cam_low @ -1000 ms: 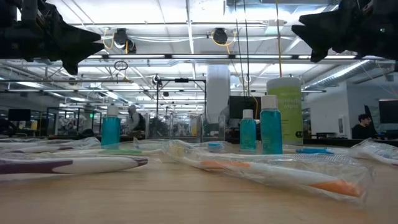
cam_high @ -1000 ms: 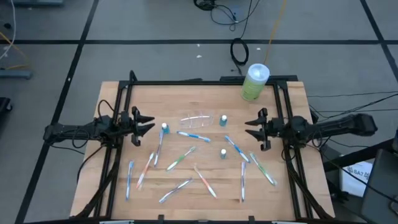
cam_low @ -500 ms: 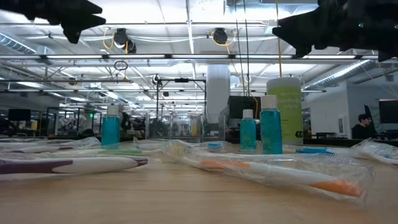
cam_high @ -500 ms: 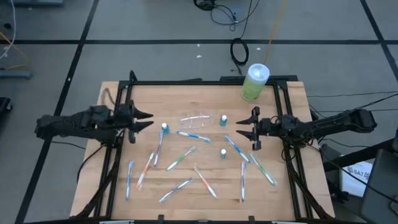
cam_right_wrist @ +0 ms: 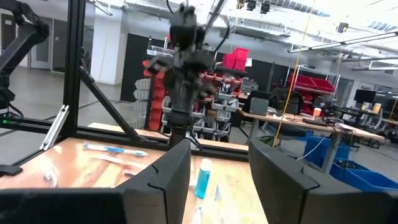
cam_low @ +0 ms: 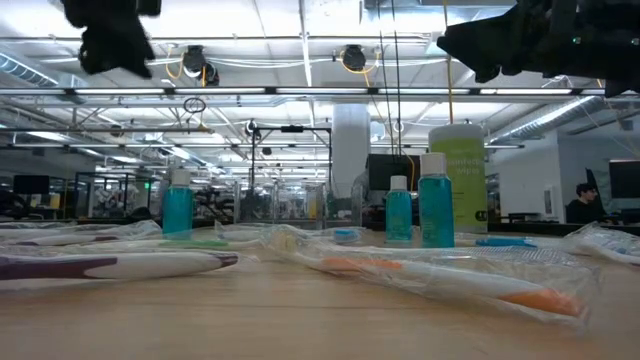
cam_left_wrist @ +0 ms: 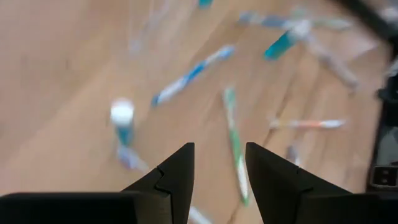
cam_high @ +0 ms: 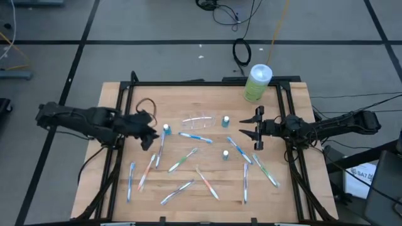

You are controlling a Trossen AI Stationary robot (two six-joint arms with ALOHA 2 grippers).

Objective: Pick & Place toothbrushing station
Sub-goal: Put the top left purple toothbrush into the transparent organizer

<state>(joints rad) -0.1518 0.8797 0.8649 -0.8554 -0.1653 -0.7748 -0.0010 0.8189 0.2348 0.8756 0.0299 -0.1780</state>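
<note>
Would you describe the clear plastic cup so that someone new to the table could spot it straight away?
Start at the large pale-green canister at the table's far edge, then look toward the middle of the wooden table. The clear cup lies on its side there, beside a white-capped teal bottle. It alone is see-through, unlike the coloured toothbrushes below it.

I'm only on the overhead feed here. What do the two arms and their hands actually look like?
Both arms are matte black, built of slim jointed segments, with no markings I can make out. A thin dark cable loops off the left arm near its wrist. The left hand and the right hand each end in two black, wedge-shaped fingers with flat inner faces.
</note>
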